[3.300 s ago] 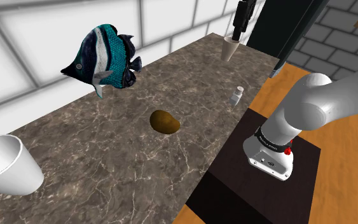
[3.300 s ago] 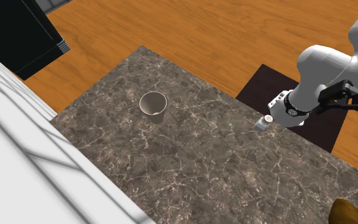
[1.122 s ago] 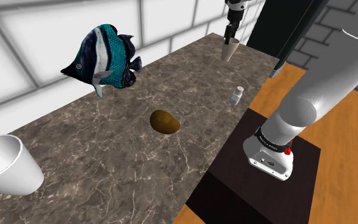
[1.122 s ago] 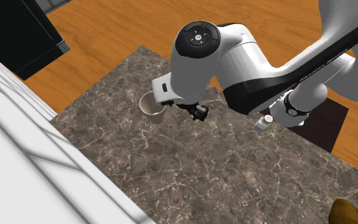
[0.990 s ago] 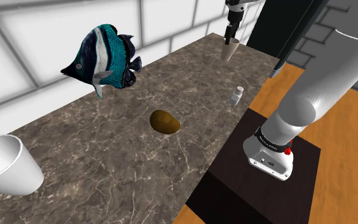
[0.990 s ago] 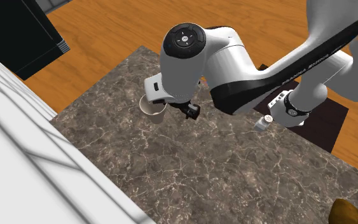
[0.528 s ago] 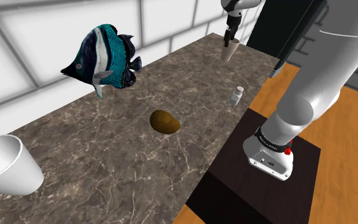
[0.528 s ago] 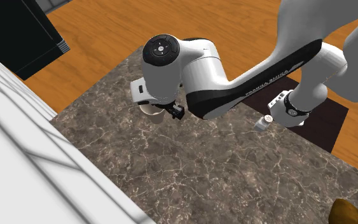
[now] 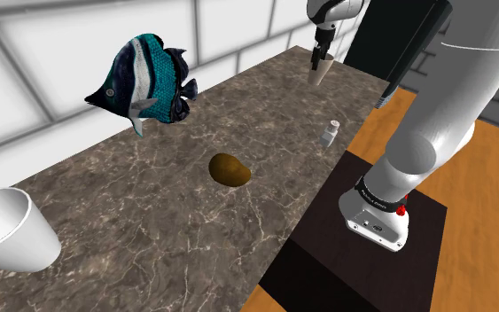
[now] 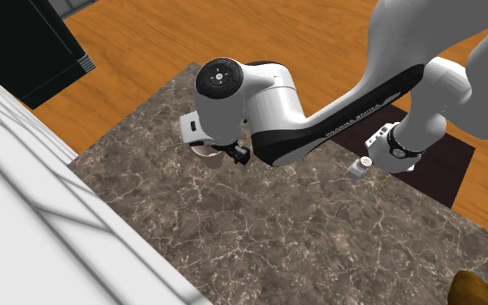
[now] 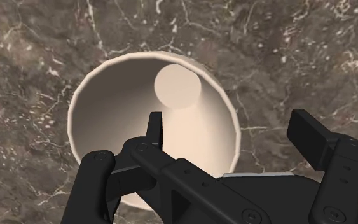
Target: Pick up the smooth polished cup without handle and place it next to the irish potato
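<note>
Cup upright — mouth toward gripper

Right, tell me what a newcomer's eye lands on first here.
The teal-and-dark striped fish stands out on the marble counter, toward the shoulder view's left by the white wall. Next comes the big white arm arching over the counter in the second exterior view, where the open gripper straddles the rim of a beige cup, one finger inside it. A brown potato sits mid-counter.
</note>
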Controlling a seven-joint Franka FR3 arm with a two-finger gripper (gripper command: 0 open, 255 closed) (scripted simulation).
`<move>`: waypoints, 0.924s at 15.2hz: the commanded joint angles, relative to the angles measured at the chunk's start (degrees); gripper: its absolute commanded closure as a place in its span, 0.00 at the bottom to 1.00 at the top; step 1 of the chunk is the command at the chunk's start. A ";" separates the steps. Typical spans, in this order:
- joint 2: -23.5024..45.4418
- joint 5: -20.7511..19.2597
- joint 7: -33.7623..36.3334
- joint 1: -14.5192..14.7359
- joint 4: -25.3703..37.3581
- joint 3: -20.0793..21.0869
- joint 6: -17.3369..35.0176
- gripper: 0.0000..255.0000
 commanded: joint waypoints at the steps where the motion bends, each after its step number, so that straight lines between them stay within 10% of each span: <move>1: 0.02 0.01 0.00 0.00 -0.01 0.01 0.04 0.00; 3: 0.02 0.01 0.00 0.00 -0.01 0.00 0.03 0.00; 4: 0.02 0.01 0.00 0.00 -0.01 0.00 0.03 1.00; 14: -0.36 -0.13 0.01 0.06 0.32 -0.05 -0.64 1.00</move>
